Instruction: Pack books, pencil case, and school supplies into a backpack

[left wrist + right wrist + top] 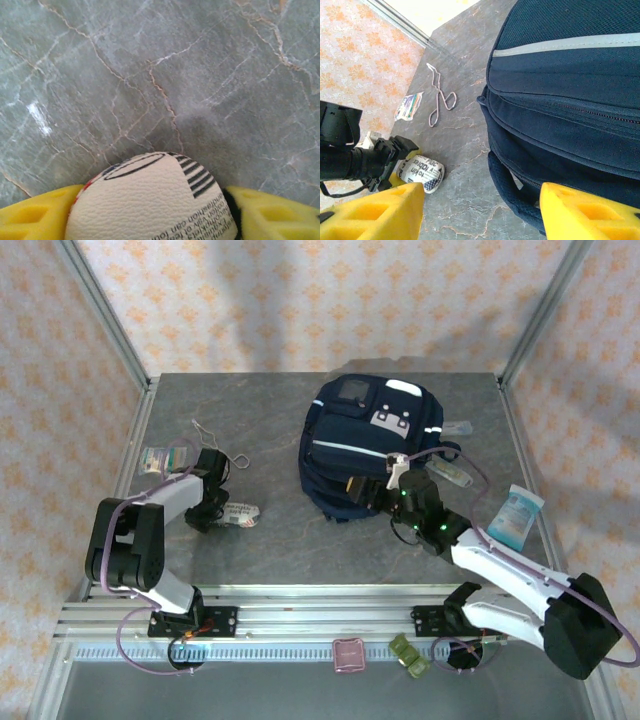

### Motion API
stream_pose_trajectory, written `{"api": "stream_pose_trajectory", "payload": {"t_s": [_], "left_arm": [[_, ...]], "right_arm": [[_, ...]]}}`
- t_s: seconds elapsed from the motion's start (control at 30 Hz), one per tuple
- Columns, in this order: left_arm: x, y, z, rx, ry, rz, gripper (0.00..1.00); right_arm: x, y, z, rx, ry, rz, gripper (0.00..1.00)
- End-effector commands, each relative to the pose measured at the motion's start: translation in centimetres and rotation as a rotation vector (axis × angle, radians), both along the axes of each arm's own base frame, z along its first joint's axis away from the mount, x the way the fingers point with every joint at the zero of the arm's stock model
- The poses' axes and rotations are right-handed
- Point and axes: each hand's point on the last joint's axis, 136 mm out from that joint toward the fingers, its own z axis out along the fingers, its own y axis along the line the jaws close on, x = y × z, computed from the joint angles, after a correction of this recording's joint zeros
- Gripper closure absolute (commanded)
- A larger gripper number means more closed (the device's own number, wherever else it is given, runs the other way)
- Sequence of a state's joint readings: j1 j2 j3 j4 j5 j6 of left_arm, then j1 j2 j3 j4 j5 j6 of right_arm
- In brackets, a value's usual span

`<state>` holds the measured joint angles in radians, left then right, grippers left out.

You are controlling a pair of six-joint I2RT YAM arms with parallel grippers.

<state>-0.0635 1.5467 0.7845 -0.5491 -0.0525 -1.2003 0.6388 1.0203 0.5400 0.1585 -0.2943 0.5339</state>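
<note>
- The left fingers (35, 217) pinch the white printed packet (145, 200), which lies on the desk (150, 75) in its left half, toward the near edge.
- The right fingers (375, 215) are spread with nothing between them, above the near end of the backpack (560, 100).
- The backpack lies in the desk's right half, toward the far edge.
</note>
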Motion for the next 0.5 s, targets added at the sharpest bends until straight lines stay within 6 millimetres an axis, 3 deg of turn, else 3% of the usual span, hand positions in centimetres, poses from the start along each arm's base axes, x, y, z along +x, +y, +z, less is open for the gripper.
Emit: {"api": "stream_pose_trajectory", "payload": {"t_s": [0.0, 0.07, 0.17, 0.47], "left_arm": [[2.1, -1.2, -1.1, -0.078, -0.08, -0.046, 0.47], [2.5, -1.7, -0.6, -0.096, -0.103, -0.071, 0.54], [3.3, -2.5, 1.2, -0.098, -0.155, -0.11, 0.54], [8.3, -7.4, 9.7, -0.131, -0.397, -0.26, 0.58]], "right_arm": [[0.2, -0.2, -0.2, 0.006, -0.005, -0.02, 0.38], [0.2, 0.2, -0.4, 0.012, 0.003, -0.004, 0.38], [0.2, 1.0, -0.3, 0.023, 0.008, 0.029, 0.39], [0.0, 5.0, 1.3, 0.1, 0.017, 0.206, 0.37]]}}
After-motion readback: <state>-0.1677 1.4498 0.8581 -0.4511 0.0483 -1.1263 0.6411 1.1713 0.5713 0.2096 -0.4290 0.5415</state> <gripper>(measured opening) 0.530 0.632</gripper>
